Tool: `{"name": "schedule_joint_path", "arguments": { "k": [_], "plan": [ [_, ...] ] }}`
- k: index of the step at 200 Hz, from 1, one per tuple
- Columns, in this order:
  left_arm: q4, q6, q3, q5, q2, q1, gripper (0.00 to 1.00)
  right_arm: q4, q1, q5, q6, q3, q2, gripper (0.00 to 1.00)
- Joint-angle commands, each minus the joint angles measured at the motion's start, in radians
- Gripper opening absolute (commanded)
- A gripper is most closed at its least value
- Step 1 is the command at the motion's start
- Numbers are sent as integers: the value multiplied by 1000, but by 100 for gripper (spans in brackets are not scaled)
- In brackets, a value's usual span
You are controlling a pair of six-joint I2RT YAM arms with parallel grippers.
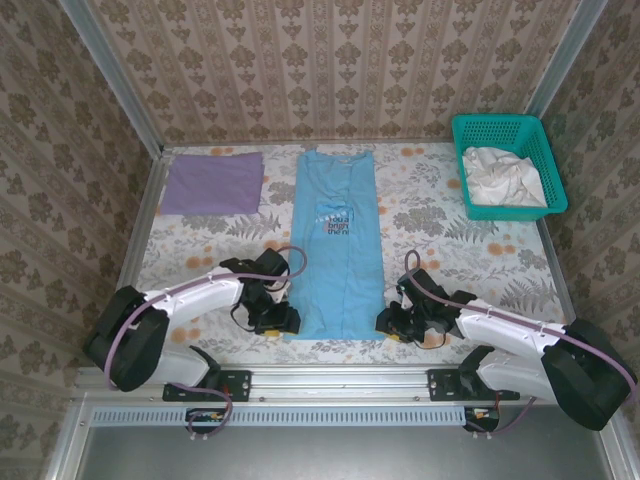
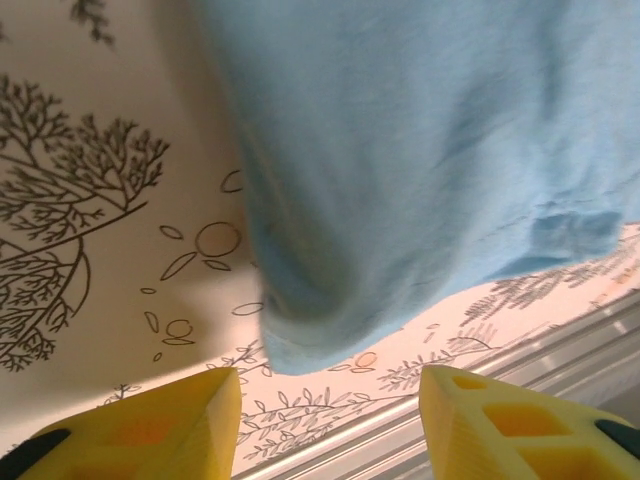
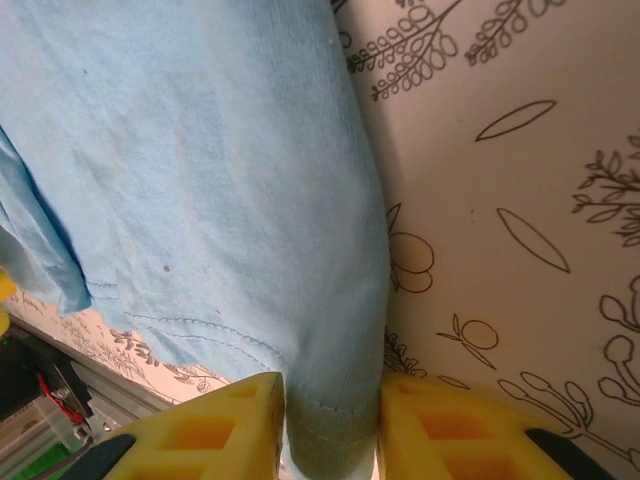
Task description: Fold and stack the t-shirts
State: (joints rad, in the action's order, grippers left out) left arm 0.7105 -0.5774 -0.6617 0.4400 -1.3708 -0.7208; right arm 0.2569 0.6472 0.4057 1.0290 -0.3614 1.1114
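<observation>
The sky-blue t-shirt [image 1: 338, 240] lies as a long narrow strip down the middle of the table, print facing up. A folded lavender t-shirt [image 1: 213, 182] rests at the back left. My left gripper [image 1: 277, 318] sits at the blue shirt's near-left corner. In the left wrist view it [image 2: 330, 400] is open, and that corner of the cloth [image 2: 420, 150] lies just ahead of the yellow fingers [image 2: 170, 430], not between them. My right gripper [image 1: 392, 322] is at the near-right corner. In the right wrist view it [image 3: 332, 420] is closing on the hem of the blue shirt [image 3: 200, 180].
A teal mesh basket [image 1: 497, 121] with crumpled white cloth [image 1: 503, 177] stands at the back right. The floral tablecloth [image 3: 520, 200] covers the table. The metal rail [image 2: 560, 340] at the near edge runs close to both grippers.
</observation>
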Motion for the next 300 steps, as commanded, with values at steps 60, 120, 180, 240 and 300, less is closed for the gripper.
{"name": "schedule_joint_path", "arguments": {
  "k": [60, 120, 180, 240, 300],
  "plan": [
    [-55, -16, 18, -25, -82, -18, 23, 0, 14, -31, 45, 38, -30, 16],
    [-28, 4, -8, -38, -69, -26, 0, 109, -1, -33, 41, 13, -116, 0],
    [96, 11, -36, 77, 58, -30, 0, 241, 26, 26, 96, 14, -232, 0],
    [173, 48, -116, 170, 141, 108, 0, 336, -10, 2, 137, -108, -341, 0],
    [133, 77, -405, 188, -50, 258, 0, 243, -265, 27, -53, -446, 70, 0]
  ]
}}
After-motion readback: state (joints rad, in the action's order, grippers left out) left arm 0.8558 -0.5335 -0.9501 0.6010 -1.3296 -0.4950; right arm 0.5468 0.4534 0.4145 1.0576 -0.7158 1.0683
